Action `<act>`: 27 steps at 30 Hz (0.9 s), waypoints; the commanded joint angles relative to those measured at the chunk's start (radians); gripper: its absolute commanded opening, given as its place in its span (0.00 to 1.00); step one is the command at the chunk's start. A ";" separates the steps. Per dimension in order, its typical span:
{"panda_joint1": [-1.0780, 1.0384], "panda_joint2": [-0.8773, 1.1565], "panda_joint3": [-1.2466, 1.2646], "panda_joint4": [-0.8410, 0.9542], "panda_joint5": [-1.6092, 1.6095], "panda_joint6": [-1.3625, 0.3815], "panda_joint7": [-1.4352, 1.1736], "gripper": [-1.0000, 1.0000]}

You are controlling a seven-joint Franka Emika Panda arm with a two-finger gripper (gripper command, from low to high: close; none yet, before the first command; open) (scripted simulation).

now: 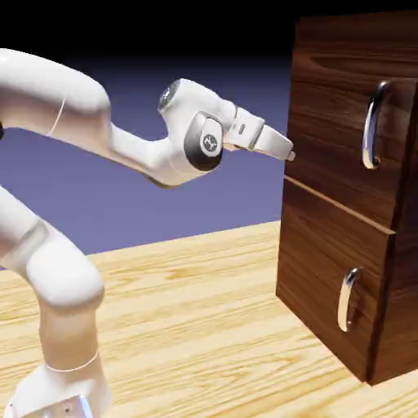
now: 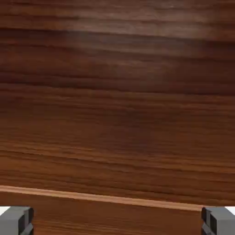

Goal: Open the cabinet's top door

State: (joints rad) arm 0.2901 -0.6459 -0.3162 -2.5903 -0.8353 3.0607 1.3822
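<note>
The grey fingertips [image 2: 17,219] stand wide apart, grasping nothing, and walnut grain fills the space between them. The gripper [image 1: 289,155] sits at the near edge of the top door [image 1: 339,155], well away from its long silver handle [image 1: 373,125] (far side of the panel). Pushing on risks ramming the cabinet [image 1: 351,269] rather than hooking the bar.

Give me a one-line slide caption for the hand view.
Open gripper faces the top door up close, walnut grain filling the frame, no handle in sight.
</note>
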 commanded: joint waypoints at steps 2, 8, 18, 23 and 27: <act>0.029 -0.008 -0.033 0.023 -0.087 0.002 0.067 0.50; 0.116 -0.032 -0.132 0.092 -0.348 0.010 0.267 0.50; 0.261 -0.071 -0.296 0.206 -0.783 0.022 0.601 0.50; 0.333 -0.091 -0.379 0.263 -1.000 0.028 0.768 0.50; 0.391 -0.107 -0.444 0.309 -1.174 0.033 0.901 0.50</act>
State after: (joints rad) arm 0.6811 -0.7525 -0.7606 -2.2815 -2.0095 3.0941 2.2837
